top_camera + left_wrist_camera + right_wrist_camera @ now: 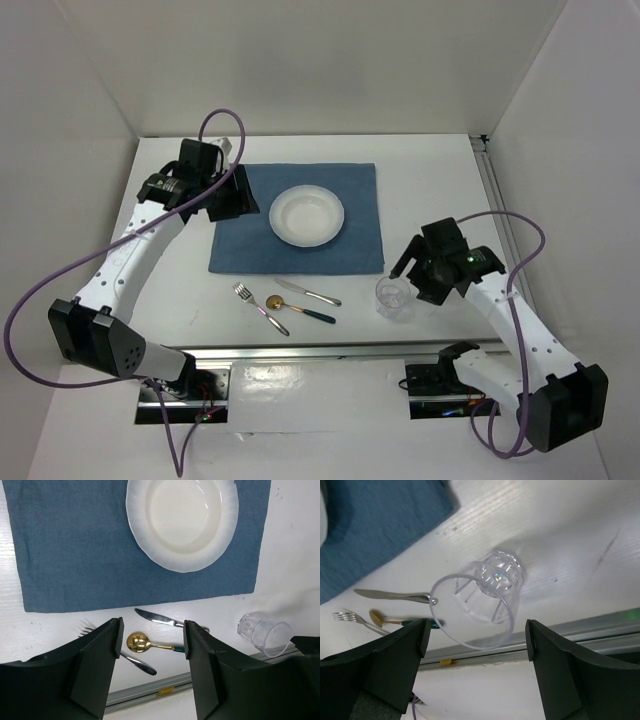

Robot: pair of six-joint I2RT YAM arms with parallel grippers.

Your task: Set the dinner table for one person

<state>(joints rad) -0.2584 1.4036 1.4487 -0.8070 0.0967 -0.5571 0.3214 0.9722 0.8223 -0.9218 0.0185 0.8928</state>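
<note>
Now: nothing gripped at the place setting

Empty and released, the left hand (152, 627) hovers at the edge of the blue cloth placemat (350, 220). The right hand (476, 630), jaws apart, flanks a clear plastic cup (392, 297) upright on the large white rectangular surface (440, 180) underlying everything.

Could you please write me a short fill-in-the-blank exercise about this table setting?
The plate sits on a blue ____.
The spoon has a ____ bowl.
Besides the spoon, a fork and a ____ lie on the table.
The upright cup holds nothing: it is ____.
Missing words: placemat; gold; knife; empty.
</note>
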